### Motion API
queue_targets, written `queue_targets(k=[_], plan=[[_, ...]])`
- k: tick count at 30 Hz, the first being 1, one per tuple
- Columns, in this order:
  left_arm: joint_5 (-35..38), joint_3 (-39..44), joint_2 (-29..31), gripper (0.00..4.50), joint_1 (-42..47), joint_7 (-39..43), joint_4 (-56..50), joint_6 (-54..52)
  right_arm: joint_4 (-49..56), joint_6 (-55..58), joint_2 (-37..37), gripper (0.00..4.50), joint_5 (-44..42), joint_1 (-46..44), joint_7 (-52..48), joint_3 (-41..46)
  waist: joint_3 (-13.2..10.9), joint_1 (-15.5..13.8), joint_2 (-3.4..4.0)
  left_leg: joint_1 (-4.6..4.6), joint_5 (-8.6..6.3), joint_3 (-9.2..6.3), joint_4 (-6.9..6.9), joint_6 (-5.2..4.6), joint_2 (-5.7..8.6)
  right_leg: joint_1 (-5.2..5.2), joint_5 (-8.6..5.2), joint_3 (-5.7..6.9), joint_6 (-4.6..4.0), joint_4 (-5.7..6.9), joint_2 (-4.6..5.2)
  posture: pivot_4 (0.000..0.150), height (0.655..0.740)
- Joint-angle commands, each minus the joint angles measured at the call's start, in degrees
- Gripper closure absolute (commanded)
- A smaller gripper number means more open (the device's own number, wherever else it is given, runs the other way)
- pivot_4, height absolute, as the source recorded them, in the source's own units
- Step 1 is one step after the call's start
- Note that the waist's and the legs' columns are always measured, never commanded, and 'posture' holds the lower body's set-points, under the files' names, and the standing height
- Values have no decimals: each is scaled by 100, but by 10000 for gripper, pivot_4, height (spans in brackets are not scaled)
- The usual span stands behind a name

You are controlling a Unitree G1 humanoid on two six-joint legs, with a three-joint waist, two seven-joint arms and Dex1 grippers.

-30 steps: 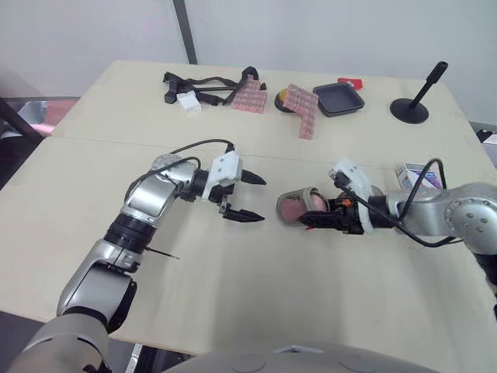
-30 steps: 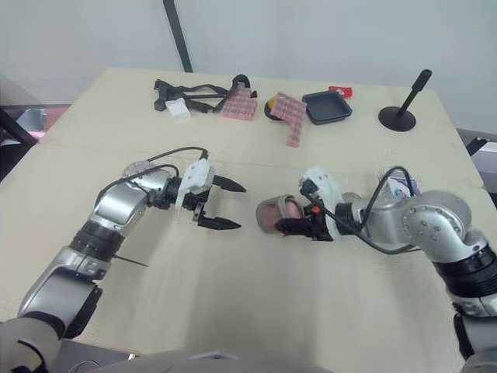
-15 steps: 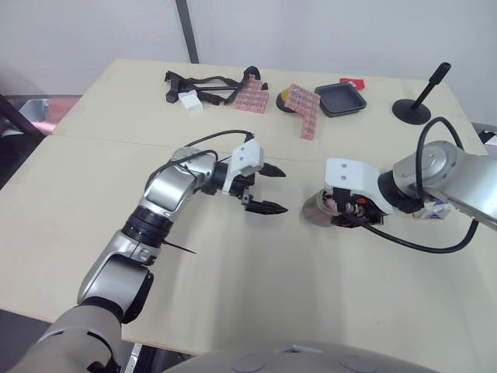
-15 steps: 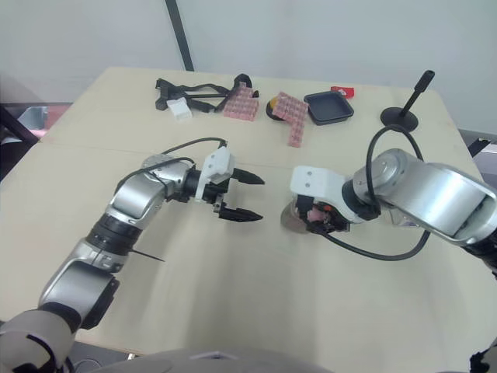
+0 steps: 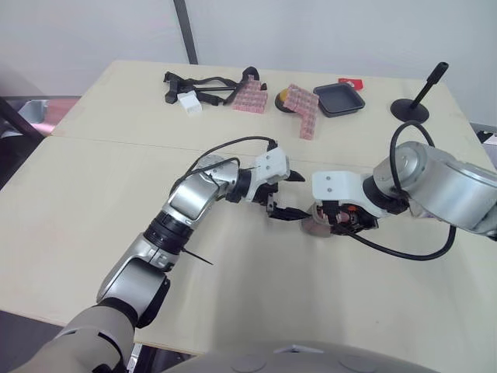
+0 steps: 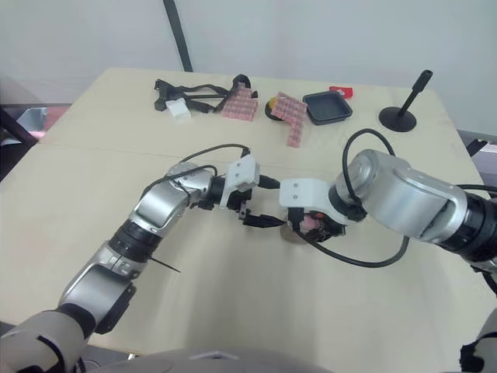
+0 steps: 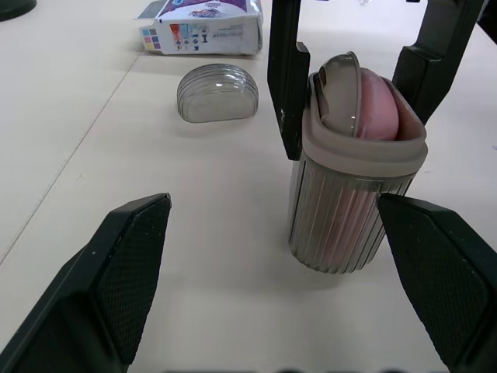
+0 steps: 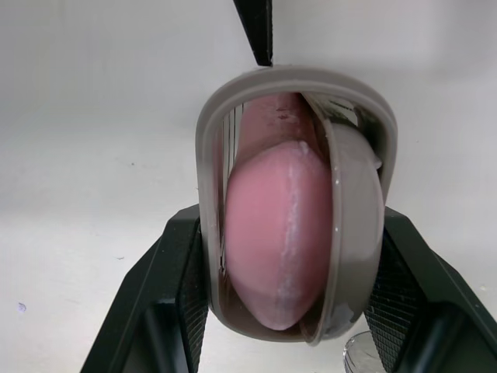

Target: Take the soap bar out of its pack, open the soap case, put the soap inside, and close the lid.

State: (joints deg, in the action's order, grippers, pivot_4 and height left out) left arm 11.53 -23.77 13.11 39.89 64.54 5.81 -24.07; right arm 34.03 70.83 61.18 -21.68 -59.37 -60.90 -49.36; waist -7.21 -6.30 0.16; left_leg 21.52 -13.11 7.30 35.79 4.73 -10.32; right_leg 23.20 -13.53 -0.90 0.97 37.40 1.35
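The grey ribbed soap case [image 7: 349, 210] stands upright on the table with the pink soap [image 7: 377, 109] inside it, its mouth facing up. My right gripper [image 5: 330, 224] is shut on the case, one black finger on each side. My left gripper [image 5: 304, 197] is open just to the left of the case, its fingers pointing at it and not touching it. The clear grey lid [image 7: 217, 92] lies on the table beyond the case. The soap pack [image 7: 203, 27] lies behind the lid.
Along the table's far edge lie black straps [image 5: 202, 84], two pink block pieces [image 5: 250, 97] [image 5: 303, 109], a black tray [image 5: 338, 99] and a black stand [image 5: 411, 109]. A seam [image 5: 116, 142] runs across the table in front of them.
My right gripper has turned the case from lying sideways to standing upright and set it on the table. My left gripper has moved right, up close to the case.
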Motion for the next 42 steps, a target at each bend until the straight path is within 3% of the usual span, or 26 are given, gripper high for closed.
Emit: queue_targets(k=[1, 12, 42], plan=[[178, -50, -121, 0, -69, 29, -320, -77, -14, -82, -119, 23902, 264, -120, -13, 78, 0, 1, 0, 0, 0, 0, 0, 0, 0, 0, 0, 0, 0, 1, 0, 1500, 7398], [63, -108, 24, 0, -256, 346, -338, 538, -251, -153, -230, 23902, 555, -34, -133, 197, 1, 18, 1, -12, 3, 4, 7, -4, -14, -6, 1, -6, -2, 13, 5, 1500, 7398], [-128, -164, -201, 0, -173, 139, 298, 911, -317, -3, -697, 23902, 737, -107, -219, 225, 2, 18, 2, -13, 4, 5, 7, -5, -12, -6, 1, -6, -2, 17, 3, 1500, 7398]])
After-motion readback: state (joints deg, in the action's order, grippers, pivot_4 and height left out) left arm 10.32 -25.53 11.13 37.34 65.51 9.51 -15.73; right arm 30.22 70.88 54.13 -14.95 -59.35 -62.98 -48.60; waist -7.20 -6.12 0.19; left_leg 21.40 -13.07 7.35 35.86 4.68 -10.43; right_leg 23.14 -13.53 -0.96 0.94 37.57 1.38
